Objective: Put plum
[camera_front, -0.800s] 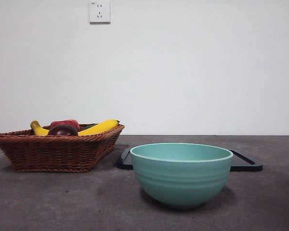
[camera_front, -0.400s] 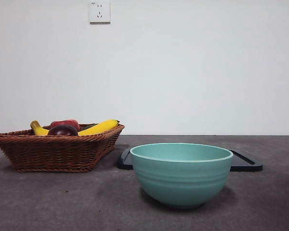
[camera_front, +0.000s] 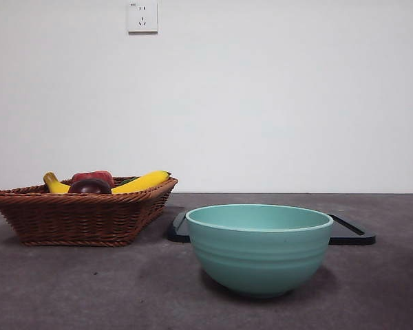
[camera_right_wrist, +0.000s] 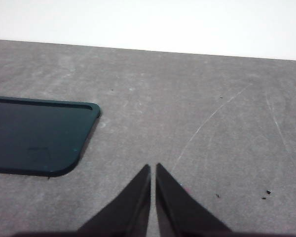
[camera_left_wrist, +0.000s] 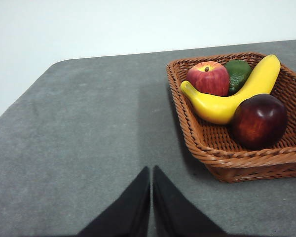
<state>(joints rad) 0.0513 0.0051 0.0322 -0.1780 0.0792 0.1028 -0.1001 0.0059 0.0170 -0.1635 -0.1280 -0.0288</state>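
Note:
The plum (camera_left_wrist: 259, 121), dark maroon and glossy, lies in the brown wicker basket (camera_left_wrist: 237, 158) beside a yellow banana (camera_left_wrist: 232, 96). In the front view the plum (camera_front: 90, 186) peeks over the rim of the basket (camera_front: 79, 216) at the left. My left gripper (camera_left_wrist: 151, 170) is shut and empty above bare table, a short way from the basket. My right gripper (camera_right_wrist: 153, 168) is also shut and empty, over bare table near the corner of a dark tray (camera_right_wrist: 34, 136). Neither arm shows in the front view.
A red apple (camera_left_wrist: 208, 78) and a green fruit (camera_left_wrist: 238, 73) share the basket. A teal bowl (camera_front: 259, 247) stands front and centre, with the black tray (camera_front: 351, 232) behind it. A socket (camera_front: 142, 16) is on the white wall.

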